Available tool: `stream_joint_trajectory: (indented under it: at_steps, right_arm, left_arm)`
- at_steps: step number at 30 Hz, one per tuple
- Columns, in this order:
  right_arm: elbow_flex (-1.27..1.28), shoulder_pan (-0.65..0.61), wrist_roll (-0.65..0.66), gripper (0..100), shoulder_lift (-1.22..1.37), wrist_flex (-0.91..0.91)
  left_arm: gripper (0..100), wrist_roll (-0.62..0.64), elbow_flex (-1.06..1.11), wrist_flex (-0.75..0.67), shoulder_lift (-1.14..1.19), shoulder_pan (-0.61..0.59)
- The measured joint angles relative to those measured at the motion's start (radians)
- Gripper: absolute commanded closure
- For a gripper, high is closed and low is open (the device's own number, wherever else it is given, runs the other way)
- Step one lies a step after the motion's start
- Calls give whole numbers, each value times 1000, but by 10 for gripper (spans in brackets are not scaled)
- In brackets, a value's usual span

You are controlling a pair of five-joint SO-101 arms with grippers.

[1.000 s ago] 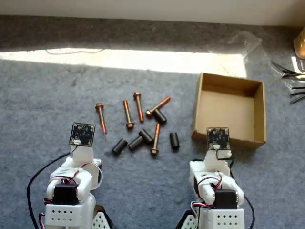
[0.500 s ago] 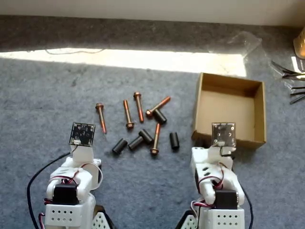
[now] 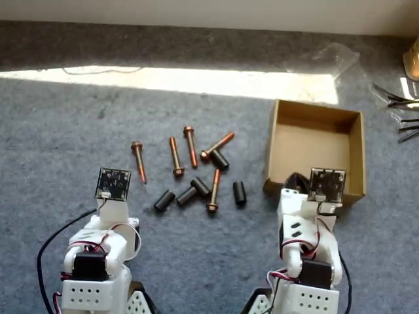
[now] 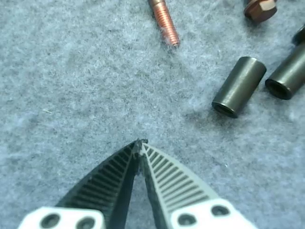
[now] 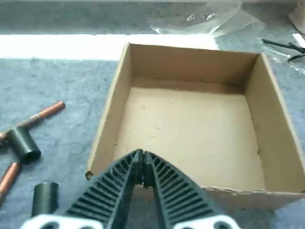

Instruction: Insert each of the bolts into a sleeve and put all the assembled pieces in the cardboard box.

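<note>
My right gripper (image 5: pixel 141 153) is closed, the 2 jaws meeting tip to tip and holding no part. It hangs at the near wall of the cardboard box (image 3: pixel 317 147), close to the left corner of that wall (in the high view I see its dark body just at this wall). The box stands with its open side up on the grey carpet (image 3: pixel 65 131). All the parts lie on the carpet to the left of the box and apart from it: 5 copper-coloured bolts (image 3: pixel 175 157) and 5 black sleeves (image 3: pixel 200 187), each lying on its side, with no bolt inside a sleeve. The sleeve closest to the box (image 3: pixel 239 192) lies alone near its near left corner. Another sleeve (image 3: pixel 219 159) lies just beside the head end of a bolt (image 3: pixel 217 146) whose thread points slantwise toward the box. My left gripper (image 4: pixel 139 143) is also closed, tips together and holding nothing. It hangs low over the carpet well to the left of the box, on the far side of the parts from it. Nearest to its tips lie 1 sleeve (image 4: pixel 239 86) and the threaded end of 1 bolt (image 4: pixel 164 21). Beyond the far wall of the box lies a clear plastic bag (image 3: pixel 330 55).
</note>
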Motion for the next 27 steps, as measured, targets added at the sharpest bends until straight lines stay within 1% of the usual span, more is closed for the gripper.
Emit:
stream_joint_trajectory:
  at_steps: [5,9,12,16,27]
  right_arm:
    - [-149,8,132,988,0,199]
    - [-334,12,155,988,-3,361]
    - [-456,12,158,988,51,437]
    - [-574,12,158,988,235,465]
    - [-815,12,158,988,873,465]
  left_arm:
    - [994,0,0,0,0,0]
    - [994,0,0,0,0,5]
    - [994,0,0,0,0,6]
    - [994,0,0,0,0,6]
    - [994,0,0,0,0,6]
